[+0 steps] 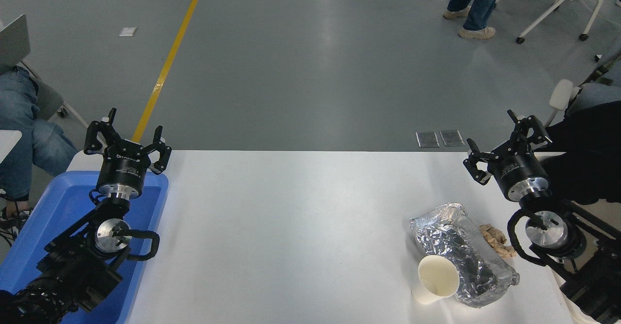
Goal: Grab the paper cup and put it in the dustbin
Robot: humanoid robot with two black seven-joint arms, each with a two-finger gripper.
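From the head view, a white table [291,227] fills the lower half of the picture. The paper cup [435,279] stands upright near the front right of the table, with its open mouth turned up toward the camera. The inside of the cup looks bare. It is touching a crumpled silver foil bag [461,251], which lies just behind and to the right of it. A small crumpled brown scrap [496,239] sits right beside the bag on its far right side. At the left edge of the table is a blue tray [48,227]; the part of it that shows has nothing in it, but the left arm hides much of it. The left gripper [127,137] is held up above the far end of the tray, pointing away from the camera, with its fingers spread apart and nothing between them. The right gripper [504,144] is up over the far right edge of the table, well apart from the cup, with its fingers also spread wide and holding nothing.
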